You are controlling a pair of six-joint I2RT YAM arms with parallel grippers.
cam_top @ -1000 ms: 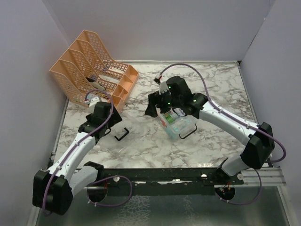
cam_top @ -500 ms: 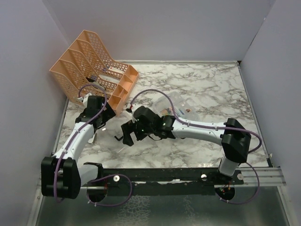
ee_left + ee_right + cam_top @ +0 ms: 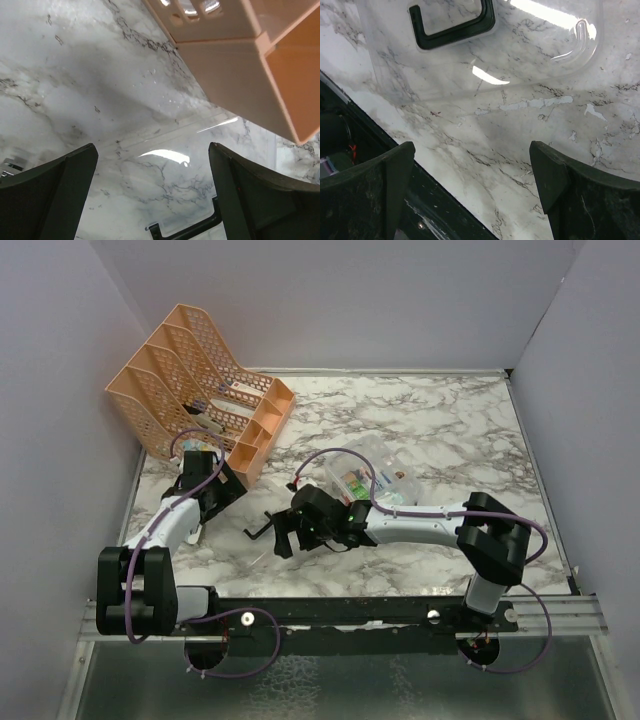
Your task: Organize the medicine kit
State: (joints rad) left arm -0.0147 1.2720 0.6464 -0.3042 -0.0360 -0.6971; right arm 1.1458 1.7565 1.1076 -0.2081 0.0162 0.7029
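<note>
One medicine kit point(image 3: 362, 480), one clear lid point(image 3: 520, 55), one peach rack point(image 3: 190, 370)

Peach rack point(image 3: 200, 380), marbled table point(image 3: 450, 420), clear kit point(image 3: 368, 478)

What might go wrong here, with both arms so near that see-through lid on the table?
1. The clear lid lies flat on the marble; the open right pincer above it may slip off unless it takes the black handle.
2. The left pincer faces the same lid, so the arms might bump.
3. The right arm's cable loops over the open medicine kit and could snag it.
</note>
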